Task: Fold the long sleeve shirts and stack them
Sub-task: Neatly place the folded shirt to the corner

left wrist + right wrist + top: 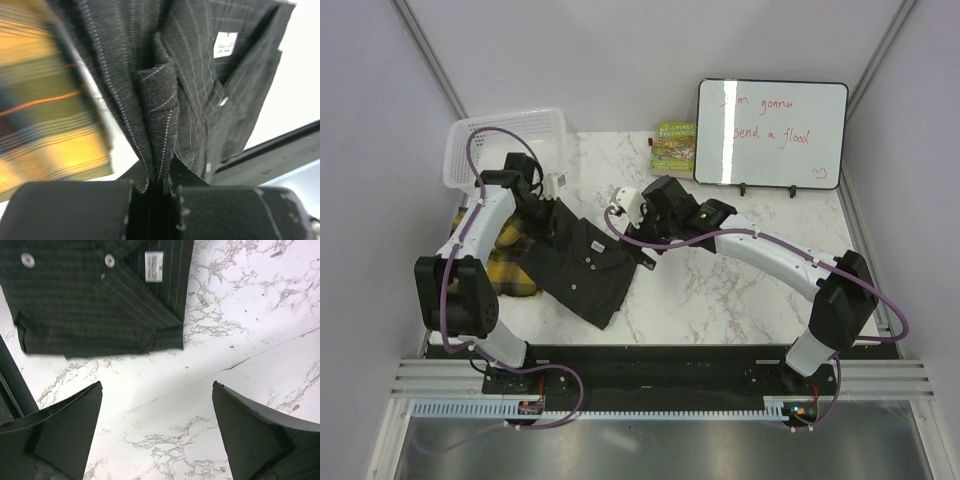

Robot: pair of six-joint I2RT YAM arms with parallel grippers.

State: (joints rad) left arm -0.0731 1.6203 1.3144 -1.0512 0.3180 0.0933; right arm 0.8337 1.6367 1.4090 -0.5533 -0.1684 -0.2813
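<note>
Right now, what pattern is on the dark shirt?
The dark shirt has fine pale pinstripes on charcoal; the left wrist view shows it best.

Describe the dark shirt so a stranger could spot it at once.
Start at the white marble table and look to its left half, near the white mesh basket. The dark shirt is there beside a yellow plaid shirt; it alone is charcoal with fine pinstripes and white buttons.

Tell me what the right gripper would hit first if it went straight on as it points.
Probably bare marble table, just short of the edge of the dark pinstriped shirt. The right gripper is open, nothing between its fingers; depth is hard to judge.
</note>
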